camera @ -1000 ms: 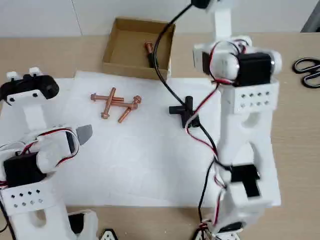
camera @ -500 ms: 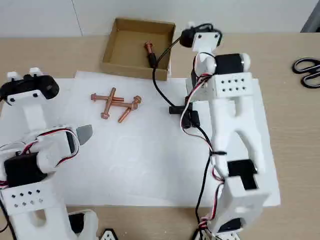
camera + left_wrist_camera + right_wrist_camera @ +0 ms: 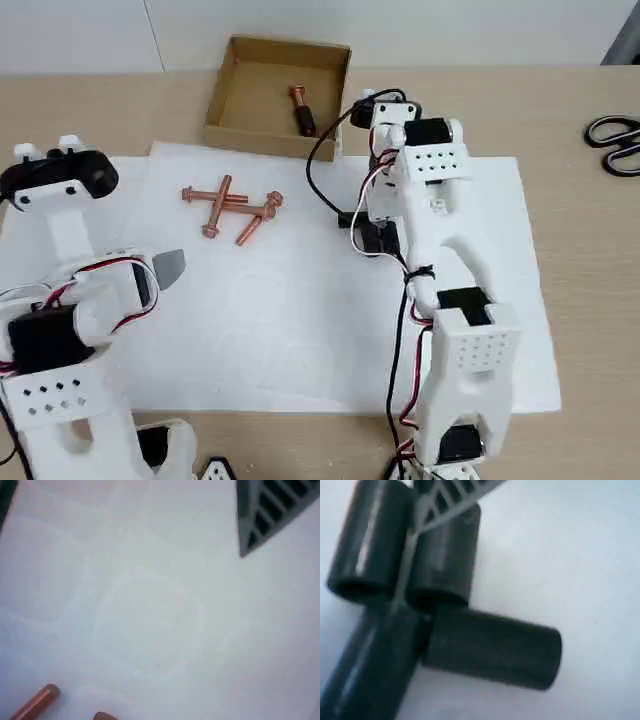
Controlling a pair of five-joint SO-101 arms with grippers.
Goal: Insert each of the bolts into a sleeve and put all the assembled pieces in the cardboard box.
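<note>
Your right gripper (image 3: 427,517) sits right down on the cluster of black sleeves (image 3: 445,555), and a grey part of it crosses the seam between two that lie side by side. I cannot tell whether it is released or clenched.

Four sleeves here, all touching. They look like smooth, glossy, rigid tubes, and I'd judge them light and quick to roll or squirt out of a pinch. The crosswise sleeve (image 3: 492,647) looks like your best pick. It touches the others at one end and its far end is free, so take it across the barrel at mid-length, not at the open mouth.

Under them, the white foam sheet (image 3: 300,330) looks soft, so expect some give if you press down.

Out at nine o'clock from the sleeves, well apart, the copper bolts (image 3: 232,210) lie in a loose, overlapping heap. I'd call them stiff metal, heavier than the sleeves. Hold one on the shank near the head so the free end can enter a sleeve.

At eight o'clock the left gripper (image 3: 166,268) hangs over bare foam near the bolts. I cannot tell whether it is open or closed either.

At eleven o'clock the cardboard box (image 3: 222,105) holds one assembled piece (image 3: 301,108). Scissors (image 3: 615,143) lie far out at two o'clock.
</note>
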